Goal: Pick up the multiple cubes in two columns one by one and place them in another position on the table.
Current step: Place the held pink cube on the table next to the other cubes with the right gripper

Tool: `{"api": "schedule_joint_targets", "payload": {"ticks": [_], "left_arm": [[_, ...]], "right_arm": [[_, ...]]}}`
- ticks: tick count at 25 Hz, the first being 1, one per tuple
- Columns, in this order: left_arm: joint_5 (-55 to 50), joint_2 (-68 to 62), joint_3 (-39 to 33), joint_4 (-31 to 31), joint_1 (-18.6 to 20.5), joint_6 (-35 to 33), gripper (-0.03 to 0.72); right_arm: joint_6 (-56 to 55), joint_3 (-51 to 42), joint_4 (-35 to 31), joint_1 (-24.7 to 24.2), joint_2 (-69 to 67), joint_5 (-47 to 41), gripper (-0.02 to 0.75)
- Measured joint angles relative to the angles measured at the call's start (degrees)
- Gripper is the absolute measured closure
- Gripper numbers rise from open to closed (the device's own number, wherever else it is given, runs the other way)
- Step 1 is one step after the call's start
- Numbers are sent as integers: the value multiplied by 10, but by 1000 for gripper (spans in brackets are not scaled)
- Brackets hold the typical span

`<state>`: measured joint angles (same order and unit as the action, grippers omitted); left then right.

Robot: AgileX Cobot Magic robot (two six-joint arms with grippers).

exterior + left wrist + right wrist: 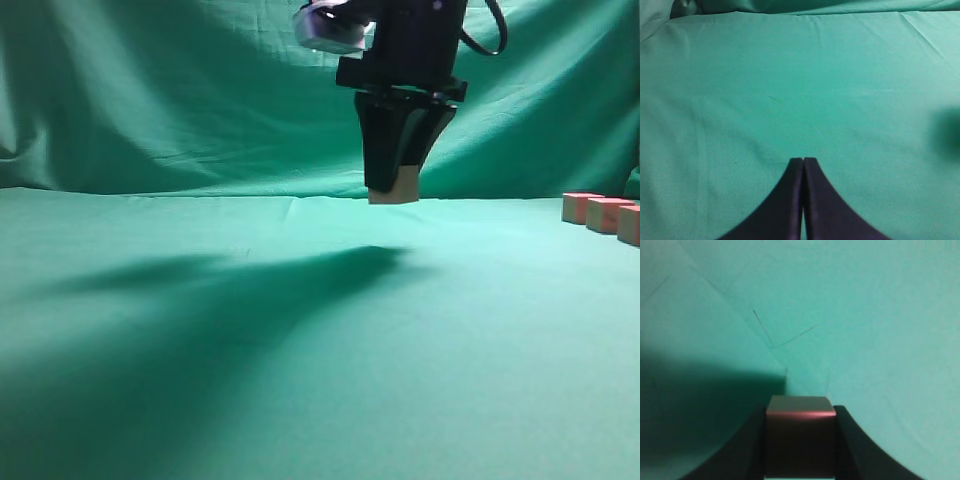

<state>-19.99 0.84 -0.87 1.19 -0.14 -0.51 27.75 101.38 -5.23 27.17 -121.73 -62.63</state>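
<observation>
The table (300,380) is a wide flat surface covered with green cloth, a little wrinkled, and a dark shadow lies across its left and middle part. Behind it hangs a green backdrop cloth (150,90) of the same colour. The right gripper (398,190) hangs from above near the middle of the exterior view, clear of the table, and its black fingers are closed on one cube (394,192), whose tan lower part shows under the fingertips. In the right wrist view this held cube (800,440) sits between the two fingers, with its reddish top edge visible. The left gripper (803,160) is above bare cloth, its fingers pressed together with nothing between them. Three other cubes (602,213) stand in a row on the table at the far right edge, close to each other.
</observation>
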Motion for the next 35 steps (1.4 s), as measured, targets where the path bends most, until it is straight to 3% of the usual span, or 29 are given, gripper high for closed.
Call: {"api": "schedule_joint_targets", "payload": {"ticks": [12, 22, 35], "left_arm": [[0, 0, 0, 0, 0, 0, 688], [0, 0, 0, 0, 0, 0, 688], [0, 0, 0, 0, 0, 0, 688]], "right_arm": [[-23, 0, 7, 0, -26, 37, 483], [-110, 0, 7, 0, -26, 40, 483], [-121, 0, -5, 0, -36, 25, 483]]}}
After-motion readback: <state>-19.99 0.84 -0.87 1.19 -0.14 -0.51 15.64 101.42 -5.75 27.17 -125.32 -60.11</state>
